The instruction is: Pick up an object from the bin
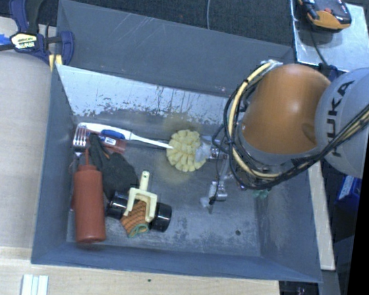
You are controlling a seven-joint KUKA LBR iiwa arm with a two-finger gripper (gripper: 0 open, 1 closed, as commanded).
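My gripper (216,195) hangs low over the bin floor, right of the middle, beneath the arm's orange cover. Nothing shows at its tip. Just up and left of it lies a dish brush with a pale yellow round head (185,150); its white and blue handle runs off to the left. Further left and lower sits a cream plastic clip (141,201) on top of a black cylinder (161,217), with an orange-brown knitted piece (134,223) below it.
Along the left wall lies a red-brown squeeze bottle (89,205), with a black cloth-like thing (115,168) and a fork (80,140) beside it. Bare floor stretches below and right of the gripper. The arm covers the bin's right side.
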